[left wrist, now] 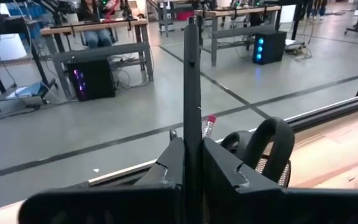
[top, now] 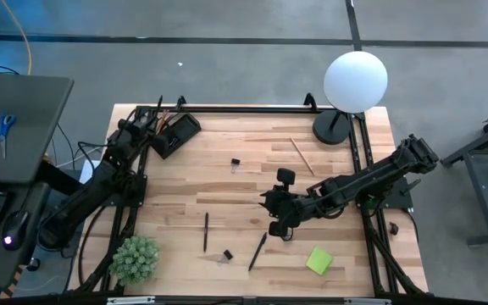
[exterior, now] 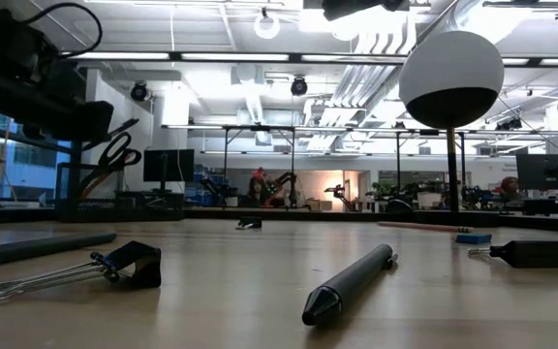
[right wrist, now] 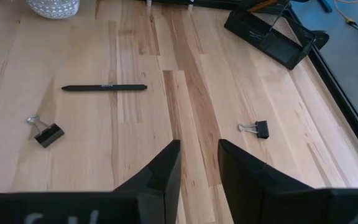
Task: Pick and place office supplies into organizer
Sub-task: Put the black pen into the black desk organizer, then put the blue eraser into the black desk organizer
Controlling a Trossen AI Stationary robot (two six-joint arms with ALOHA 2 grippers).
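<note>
Pen (left wrist: 191, 93) sits pinched upright in my left claw (left wrist: 191, 163) above the organizer (top: 174, 134) at eleven o'clock (tabletop's far corner); my right claw (right wrist: 197, 163), slightly spread, hovers mid-tabletop (top: 346, 254).

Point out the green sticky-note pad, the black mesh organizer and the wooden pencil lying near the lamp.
Green square sticky-note pad (top: 318, 260): high view, middle of its top sheet.
Black mesh organizer (top: 177, 133): high view, on its dark body.
Wooden pencil (top: 302, 156): high view, midway along its shaft.
</note>
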